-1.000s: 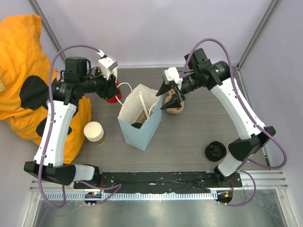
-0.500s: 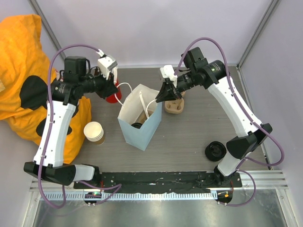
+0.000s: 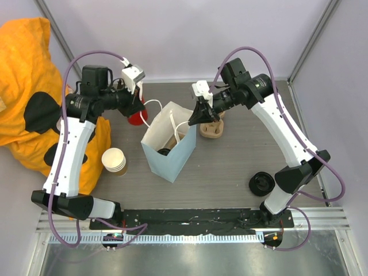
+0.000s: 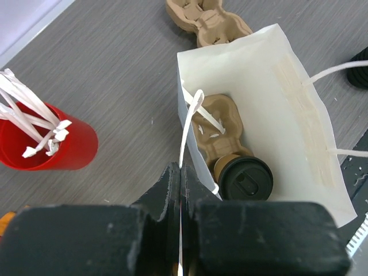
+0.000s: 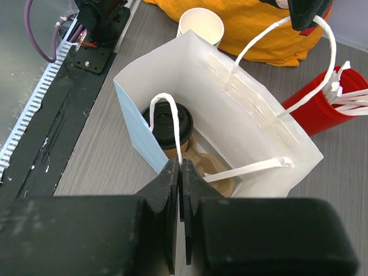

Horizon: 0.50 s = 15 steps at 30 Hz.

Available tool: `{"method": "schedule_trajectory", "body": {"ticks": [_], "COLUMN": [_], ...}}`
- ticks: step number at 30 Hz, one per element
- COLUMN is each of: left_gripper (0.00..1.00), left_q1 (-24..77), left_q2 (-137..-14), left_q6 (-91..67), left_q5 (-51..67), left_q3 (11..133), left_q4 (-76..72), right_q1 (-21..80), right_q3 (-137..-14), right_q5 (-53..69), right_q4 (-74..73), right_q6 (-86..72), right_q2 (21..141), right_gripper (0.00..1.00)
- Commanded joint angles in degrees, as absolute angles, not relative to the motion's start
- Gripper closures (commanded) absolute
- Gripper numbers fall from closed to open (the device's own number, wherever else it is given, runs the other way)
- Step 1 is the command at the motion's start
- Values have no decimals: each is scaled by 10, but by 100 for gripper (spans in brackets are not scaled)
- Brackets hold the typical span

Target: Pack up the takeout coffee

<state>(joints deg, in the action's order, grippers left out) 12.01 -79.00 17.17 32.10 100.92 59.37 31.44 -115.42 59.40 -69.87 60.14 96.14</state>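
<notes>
Top view, centre: pale blue paper bag (image 3: pixel 167 161) standing open on the table (image 3: pixel 230 167). The takeout coffee (image 4: pixel 247 181), black lid up, sits inside at the bag's bottom, in a cardboard carrier (image 4: pixel 215 123). Left gripper (image 4: pixel 180 173) at the bag's upper-left rim, jaws pressed together on one white handle (image 4: pixel 186 129); right gripper (image 5: pixel 181 169) at the upper-right rim, jaws pinching the other white handle (image 5: pixel 177 144)

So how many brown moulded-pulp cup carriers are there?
2. One carrier lies inside the pale blue paper bag with the black-lidded cup; the other carrier sits on the grey table beside the bag. Nested extras could be hidden.
</notes>
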Motion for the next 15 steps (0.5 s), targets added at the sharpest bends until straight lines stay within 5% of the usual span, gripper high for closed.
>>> {"method": "schedule_trajectory", "body": {"ticks": [1, 15], "left_gripper": [100, 100], "left_q1": [126, 172], "left_q2": [-789, -835], "left_q6": [178, 185], "left_q5": [305, 240], "left_q3": [1028, 1055], "left_q4": [555, 515], "right_q1": [330, 343], "right_q3": [-1162, -1156], "right_q5": [588, 570], "right_q4": [-704, -714], "right_q6": [591, 552], "right_q2": [933, 897], "right_gripper": [91, 92]}}
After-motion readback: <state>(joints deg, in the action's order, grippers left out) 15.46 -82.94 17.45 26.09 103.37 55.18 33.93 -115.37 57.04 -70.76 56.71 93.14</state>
